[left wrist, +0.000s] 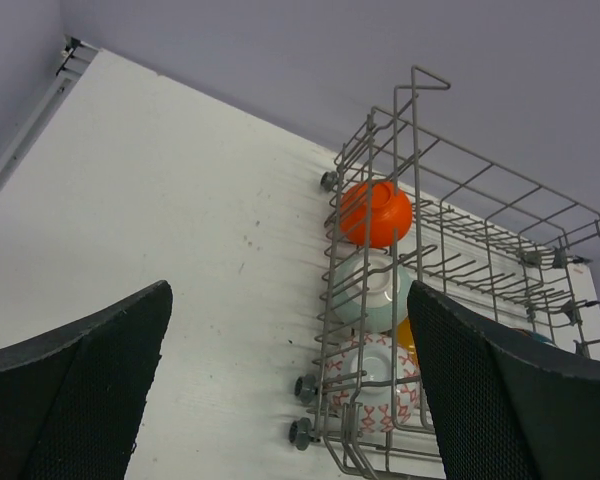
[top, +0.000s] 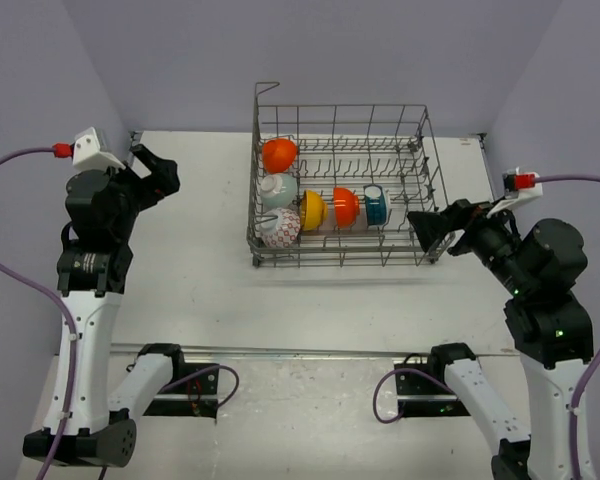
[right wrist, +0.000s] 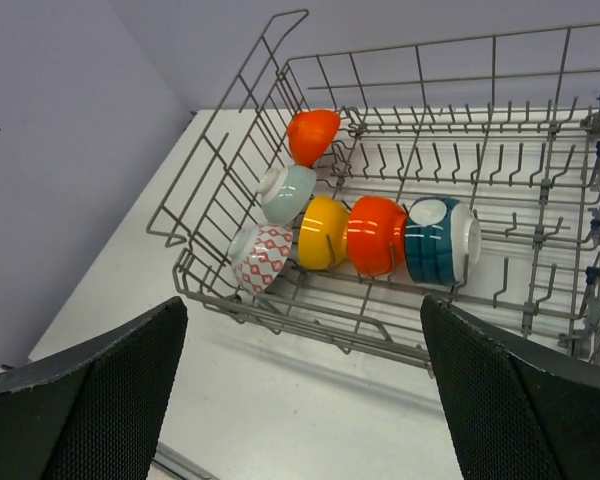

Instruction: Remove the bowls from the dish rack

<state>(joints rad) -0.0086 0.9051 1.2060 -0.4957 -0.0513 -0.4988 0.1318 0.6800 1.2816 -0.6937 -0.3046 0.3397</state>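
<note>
Bowls (top: pixel 312 210) in dish rack (top: pixel 340 262) near right hand (top: pixel 425 232), far from left hand (top: pixel 163 172)

We find the dish rack (top: pixel 340 262) open from above, while its tall wire sides fence the bowls (right wrist: pixel 376 235) crowded along its left and near edges; open table (top: pixel 190 260) lies left and near.

Grey wire dish rack (top: pixel 400 250), upright; six bowls (right wrist: pixel 323 232) tipped on edge inside, left part, seemingly propped between tines.
</note>
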